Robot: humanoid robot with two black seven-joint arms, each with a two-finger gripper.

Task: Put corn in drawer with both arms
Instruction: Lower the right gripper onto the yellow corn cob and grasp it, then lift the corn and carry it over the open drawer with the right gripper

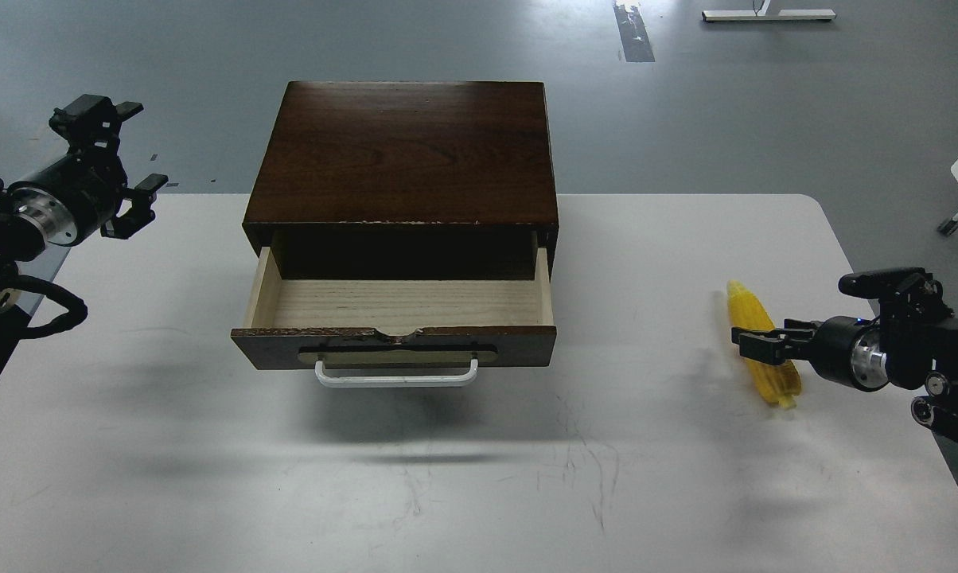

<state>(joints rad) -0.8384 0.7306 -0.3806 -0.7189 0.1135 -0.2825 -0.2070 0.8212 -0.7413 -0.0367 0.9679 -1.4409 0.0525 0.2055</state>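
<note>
So the drawer [399,306] is seen pulled out of the dark brown cabinet [403,151] in the middle of the frame, with its pale wood inside showing and nothing lying in it. The white bar handle [396,374] is hung across the dark front, facing the bottom of the frame.

The corn [761,342] is found way over at the right side, lying on the white surface [479,477], well apart from the drawer, with its thin tip pointed toward the top of the frame. The right gripper [753,342] is brought in from the right edge and is seen right at the cob's middle, fingers overlapping it; whether it's actually clamped on the corn can't be told from here.

The left gripper [141,151] is held up at the upper left, off the surface's corner, fingers spread apart and nothing held between them.
</note>
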